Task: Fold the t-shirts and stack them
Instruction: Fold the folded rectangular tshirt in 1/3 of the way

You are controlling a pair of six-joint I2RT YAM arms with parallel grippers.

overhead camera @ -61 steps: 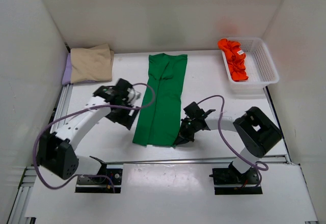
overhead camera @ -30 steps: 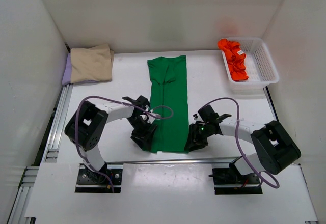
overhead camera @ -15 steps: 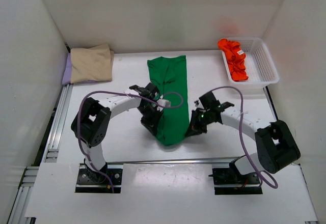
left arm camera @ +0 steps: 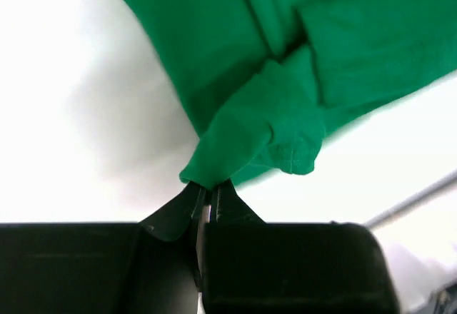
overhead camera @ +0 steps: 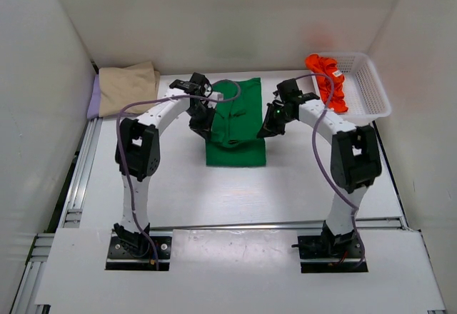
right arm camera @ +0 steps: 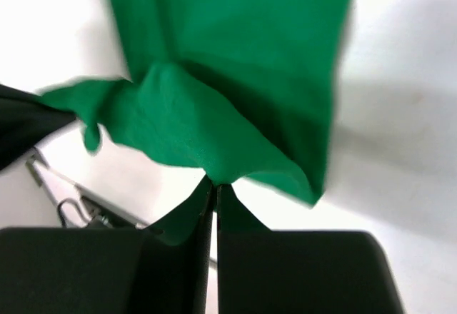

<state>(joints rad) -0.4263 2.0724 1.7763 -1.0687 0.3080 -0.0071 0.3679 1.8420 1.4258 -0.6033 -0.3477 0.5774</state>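
Green cloth first: your green t-shirt (overhead camera: 235,132) lies mid-tabletop (overhead camera: 178,185), well left of the basket (overhead camera: 371,89), doubled over itself. The left gripper (left arm camera: 208,189) and right gripper (right arm camera: 215,185) each pinch a corner tight (fold underway, I'd judge). Far left of the basket, the beige t-shirt (overhead camera: 127,89) sits folded on the lilac t-shirt (overhead camera: 93,100). The orange-red t-shirt (overhead camera: 327,82) lies crumpled in the basket, not yet folded.
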